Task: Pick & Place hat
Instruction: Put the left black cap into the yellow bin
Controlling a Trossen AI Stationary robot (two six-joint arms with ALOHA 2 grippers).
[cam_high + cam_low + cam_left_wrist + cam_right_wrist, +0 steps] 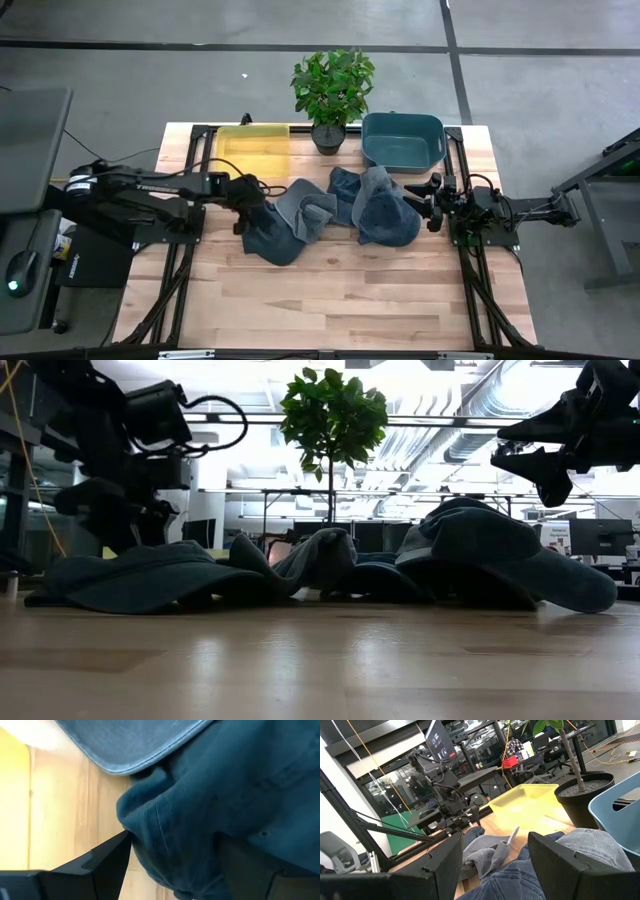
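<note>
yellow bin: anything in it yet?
Empty. The high view shows only the bare floor of the yellow bin; the hats all lie heaped on the table in front of it.

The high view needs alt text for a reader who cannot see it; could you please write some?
Several blue-grey denim hats lie heaped mid-table on a light wooden table. The left gripper straddles one hat's edge, the right gripper waits open beside the pile. Behind stand a yellow plastic bin, potted green plant and teal plastic bin.
</note>
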